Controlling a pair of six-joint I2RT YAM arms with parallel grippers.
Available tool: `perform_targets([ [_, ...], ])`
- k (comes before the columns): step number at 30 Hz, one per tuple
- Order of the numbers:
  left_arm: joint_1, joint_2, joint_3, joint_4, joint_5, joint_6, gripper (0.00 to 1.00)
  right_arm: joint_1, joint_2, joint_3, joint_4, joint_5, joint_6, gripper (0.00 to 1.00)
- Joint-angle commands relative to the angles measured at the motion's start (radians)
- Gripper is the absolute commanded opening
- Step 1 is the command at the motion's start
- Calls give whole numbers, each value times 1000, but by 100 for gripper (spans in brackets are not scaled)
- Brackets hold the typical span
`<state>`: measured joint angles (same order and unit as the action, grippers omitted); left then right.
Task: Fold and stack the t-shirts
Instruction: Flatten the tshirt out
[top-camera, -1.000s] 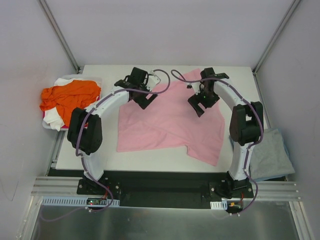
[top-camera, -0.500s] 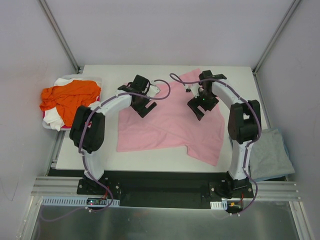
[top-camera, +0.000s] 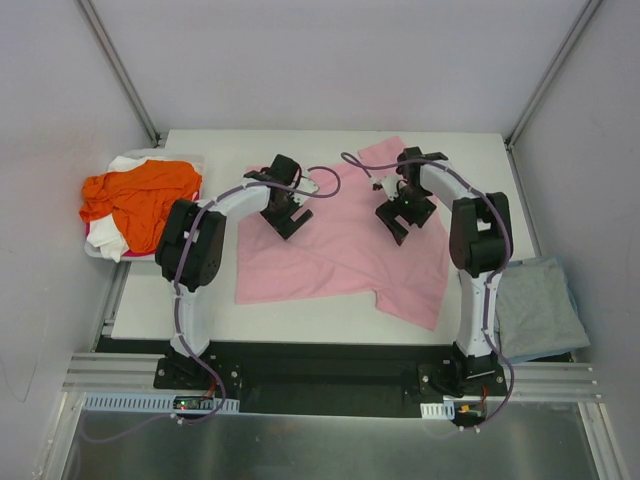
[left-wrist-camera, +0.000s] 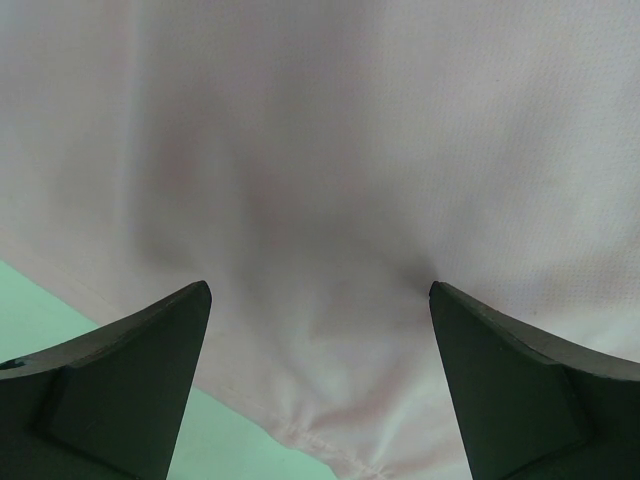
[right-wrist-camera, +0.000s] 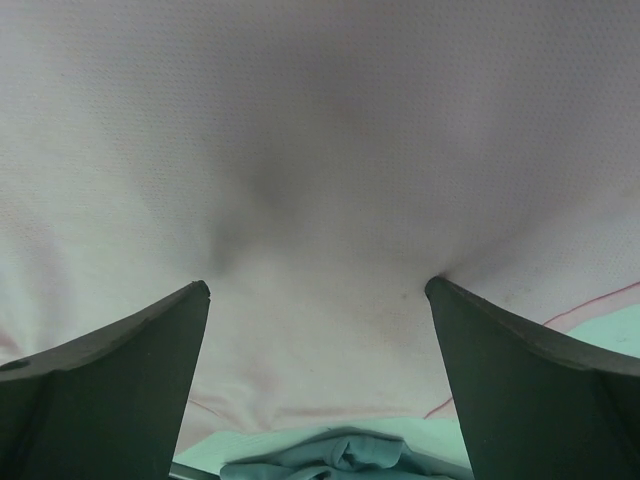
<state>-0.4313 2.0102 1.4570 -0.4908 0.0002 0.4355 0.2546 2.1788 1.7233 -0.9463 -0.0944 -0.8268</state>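
Pink t-shirt (top-camera: 340, 255) is lying spread out on the table (top-camera: 300, 315) — left gripper (top-camera: 289, 225) and right gripper (top-camera: 393, 225) are hanging low over its upper half, jaws standing wide apart, gripping nothing.

No legible text, label, brand, number or sign is being shown in any view. Nothing readable is being presented on the pink t-shirt (left-wrist-camera: 320, 150) beneath the left gripper (left-wrist-camera: 320, 290) or the right gripper (right-wrist-camera: 318, 285).

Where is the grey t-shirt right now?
In the top view, the grey t-shirt lies at the near right, beside the table's corner and the right arm's base.
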Motion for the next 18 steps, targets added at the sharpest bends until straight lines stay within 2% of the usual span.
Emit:
perform_targets([
  [1, 23, 16, 65, -31, 49, -14, 92, -15, 12, 48, 4, -19, -12, 97],
  [8, 46, 47, 124, -69, 122, -34, 93, -17, 44, 101, -32, 1, -26, 96],
  [18, 48, 119, 224, -153, 153, -37, 92, -18, 84, 160, -65, 24, -41, 97],
])
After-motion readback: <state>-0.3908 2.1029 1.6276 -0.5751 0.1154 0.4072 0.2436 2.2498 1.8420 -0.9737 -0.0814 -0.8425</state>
